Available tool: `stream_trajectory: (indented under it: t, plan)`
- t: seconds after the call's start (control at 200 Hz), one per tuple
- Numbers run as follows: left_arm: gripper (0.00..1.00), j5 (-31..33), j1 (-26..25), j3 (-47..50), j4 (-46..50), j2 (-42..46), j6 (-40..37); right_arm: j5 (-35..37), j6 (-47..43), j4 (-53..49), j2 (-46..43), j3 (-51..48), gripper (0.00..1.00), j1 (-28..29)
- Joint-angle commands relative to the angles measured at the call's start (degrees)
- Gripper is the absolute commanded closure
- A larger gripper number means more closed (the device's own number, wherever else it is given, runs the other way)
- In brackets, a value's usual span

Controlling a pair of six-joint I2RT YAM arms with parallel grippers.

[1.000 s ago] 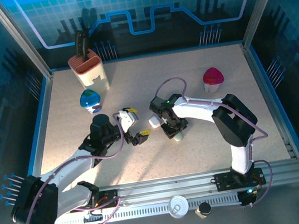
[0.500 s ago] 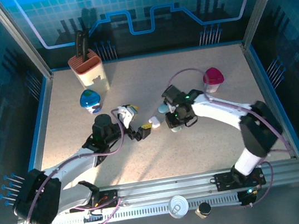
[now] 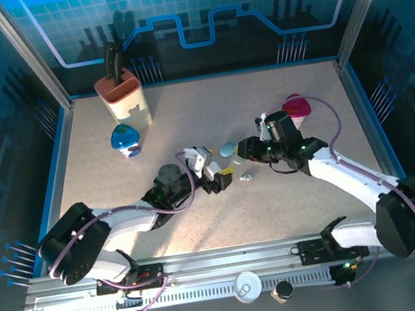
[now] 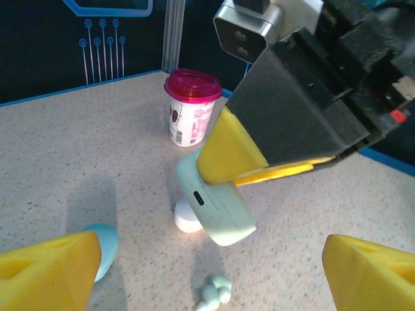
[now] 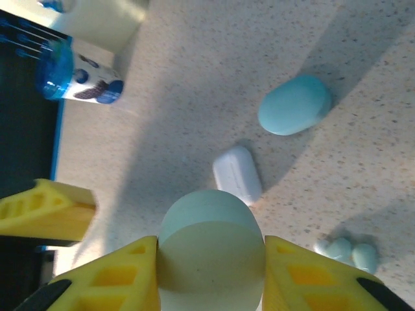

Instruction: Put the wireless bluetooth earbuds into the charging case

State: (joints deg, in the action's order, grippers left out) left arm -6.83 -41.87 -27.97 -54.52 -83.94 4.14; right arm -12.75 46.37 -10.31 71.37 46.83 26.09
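In the overhead view, both arms are seen reaching to the middle of the speckled table [image 3: 111, 189]. The right gripper [image 5: 211, 278] is closed on a pale green charging case [image 5: 211, 243]: in the right wrist view, at the bottom centre of the frame, the rounded case is clamped between the two yellow fingers [image 5: 117, 278]. In the left wrist view the same case is held tilted above the table at the centre of the frame, with a small dark slot visible on its side.

The left gripper [image 3: 218, 179] is spread wide, and nothing is held in it; its yellow fingertips are seen at the lower left and lower right corners of the left wrist view.

The earbuds [image 5: 347, 251] lie on the table as a small pale cluster at the lower right of the right wrist view, apart from the held case. In the overhead view they are found just below centre, between the two grippers.

A white case [image 5: 238, 175] lies just above the held case in the right wrist view, and a light blue pebble [image 5: 295, 103] is seen in its upper right. A pink-lidded cup [image 3: 295, 109] stands right of centre in the overhead view, and a blue cup [image 3: 124, 139] and a knife block [image 3: 122, 94] stand at the upper left.
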Motion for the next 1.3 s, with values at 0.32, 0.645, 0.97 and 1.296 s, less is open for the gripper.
stream_trajectory:
  t: [0.32, 0.645, 0.97, 1.296]
  plan:
    - [0.26, -3.2, -0.3, -7.3, -9.8, -10.1, 5.9, -6.4, 4.8, 7.3, -2.4, -2.3, 0.65, -1.5]
    - [0.49, -4.9, -0.3, -9.7, -11.7, -14.6, 6.7, -9.0, 4.7, 8.5, -2.2, -2.4, 0.65, -1.6]
    - [0.87, -7.2, 0.1, -9.0, -13.3, -14.7, 8.3, -10.8, 0.9, 9.2, -3.0, -2.2, 0.57, -1.8]
    - [0.9, -36.7, 9.3, -6.1, -10.7, -3.9, 17.0, -28.5, -28.1, 8.4, -12.2, -3.0, 0.16, -6.5]
